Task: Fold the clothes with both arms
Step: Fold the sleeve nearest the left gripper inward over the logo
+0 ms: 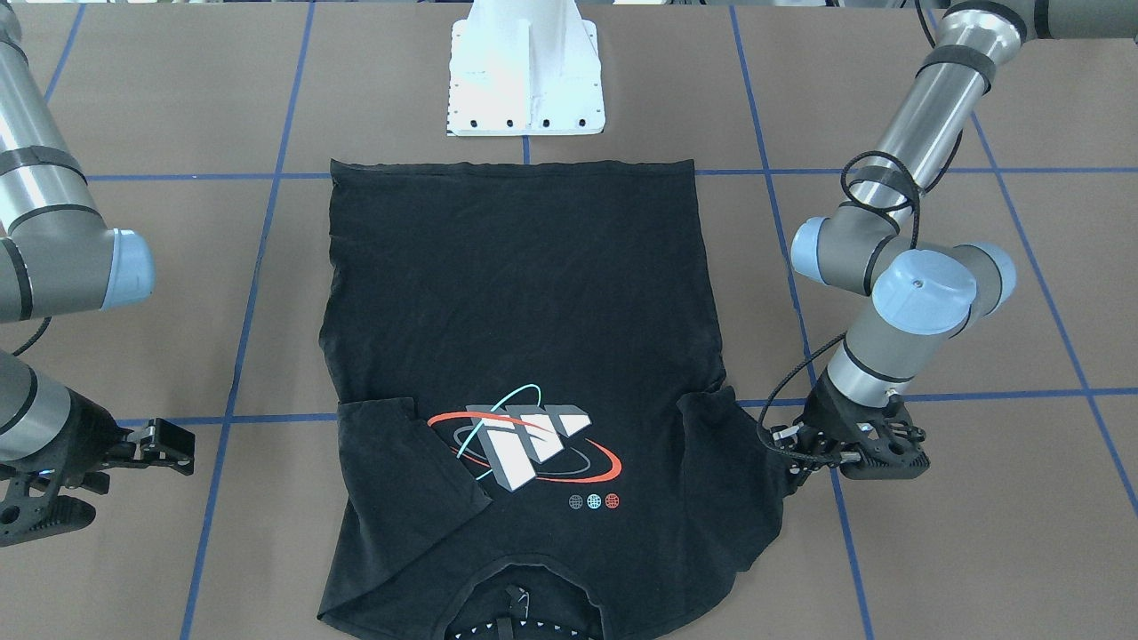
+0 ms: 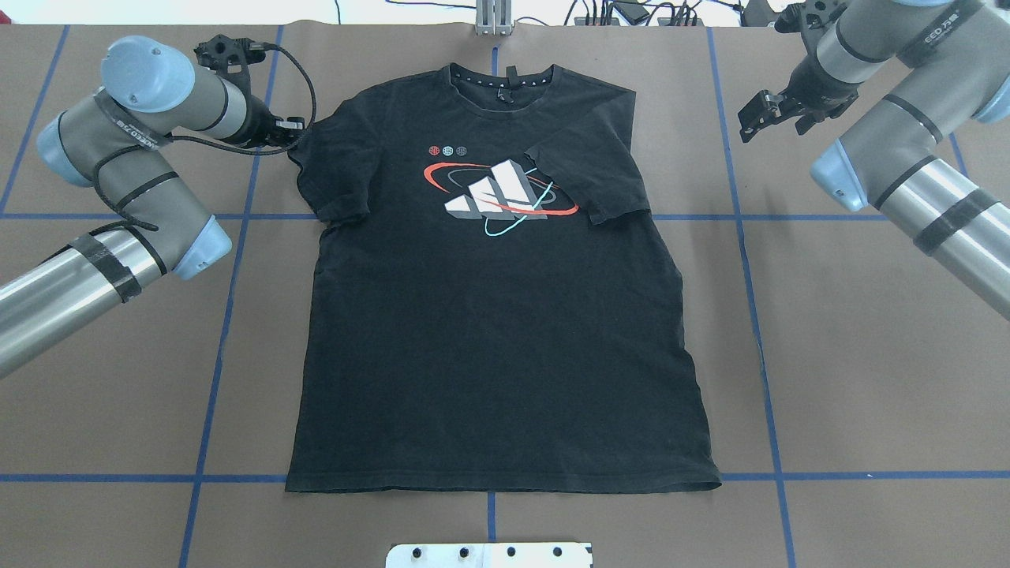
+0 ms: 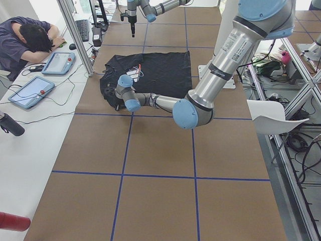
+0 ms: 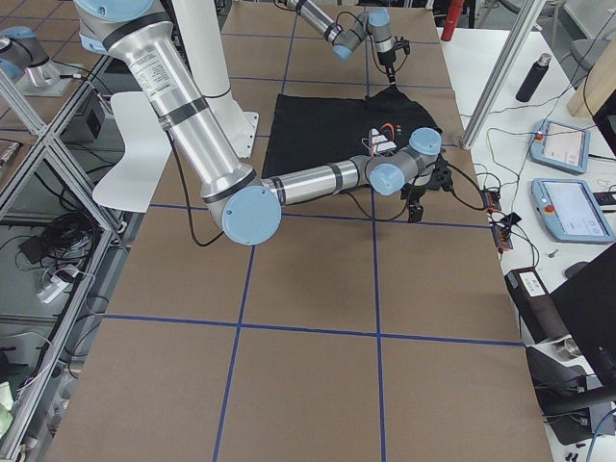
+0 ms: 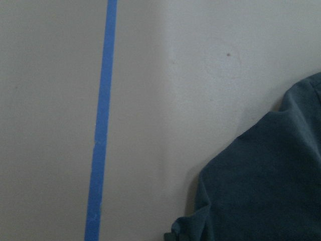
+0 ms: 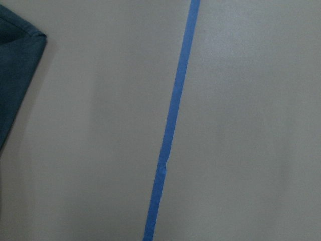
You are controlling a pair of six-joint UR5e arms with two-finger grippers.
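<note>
The black T-shirt [image 1: 524,293] lies flat on the table with its logo [image 1: 524,444] up and its collar away from the robot; it also shows in the overhead view [image 2: 489,331]. One sleeve [image 2: 588,177] is folded in over the chest and covers the logo's edge. The other sleeve [image 2: 331,177] is being lifted by its edge. My left gripper [image 1: 787,444] [image 2: 293,130] is at that sleeve's outer edge; it is shut. The left wrist view shows the sleeve's edge [image 5: 266,186] raised off the table. My right gripper [image 1: 173,444] [image 2: 753,114] is open and empty, off the shirt beside the folded sleeve.
The white pedestal base [image 1: 524,80] stands by the shirt's hem. Blue tape lines [image 6: 173,115] cross the brown table. At the far edge there are cables and a post [image 2: 493,16]. A person [image 3: 30,37] sits at a side desk with tablets.
</note>
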